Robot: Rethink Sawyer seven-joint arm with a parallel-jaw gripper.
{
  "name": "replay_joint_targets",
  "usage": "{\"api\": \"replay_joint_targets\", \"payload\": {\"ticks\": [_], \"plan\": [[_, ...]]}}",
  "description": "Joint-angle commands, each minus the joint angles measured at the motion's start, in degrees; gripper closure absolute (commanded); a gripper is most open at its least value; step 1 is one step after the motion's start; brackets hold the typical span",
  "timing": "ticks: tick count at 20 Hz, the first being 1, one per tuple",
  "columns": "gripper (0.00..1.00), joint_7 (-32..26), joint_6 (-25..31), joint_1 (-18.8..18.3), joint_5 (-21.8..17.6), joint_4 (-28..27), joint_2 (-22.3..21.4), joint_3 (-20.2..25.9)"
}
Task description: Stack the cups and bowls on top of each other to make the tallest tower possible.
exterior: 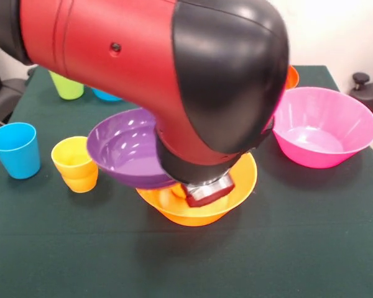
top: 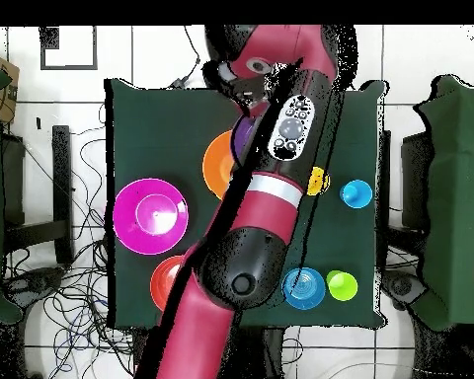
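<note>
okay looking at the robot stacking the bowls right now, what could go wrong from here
1. The glossy purple plastic bowl is held tilted in the gripper, above the wide orange plastic bowl toward the stepped yellow plastic cup. It could slide off or knock that cup.
2. The red and black arm hides the middle of the pile in the front view, and the gripper's hold cannot be seen clearly, so a poor grasp or release may go unnoticed.
3. The arm hangs close beside the wide pink plastic bowl and might brush it.

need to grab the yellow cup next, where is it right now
In the front view the yellow cup stands upright on the table at the left, between the blue cup and the purple bowl; overhead it peeks out beside the arm.
</note>
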Motion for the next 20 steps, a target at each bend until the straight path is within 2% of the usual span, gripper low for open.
{"api": "replay_joint_targets", "payload": {"ticks": [1, 4, 7, 8, 13, 20], "plan": [[1.0, -0.28, 8.79, 1.41, 2.08, -0.17, -2.66, -4.9], [1.0, 0.15, 7.67, 2.33, 1.68, 0.79, -2.06, -3.67], [1.0, -0.49, 6.41, 3.8, -0.96, 2.41, -1.81, -1.17], [1.0, -2.3, 6.13, 4.54, -3.64, 3.28, -2.01, -0.09], [1.0, -2.77, 3.04, 7.74, -7.65, 7.96, -2.45, 5.65], [1.0, -5.6, -2.21, 15.37, -17.02, 22.8, -6.86, 15.16]]}}
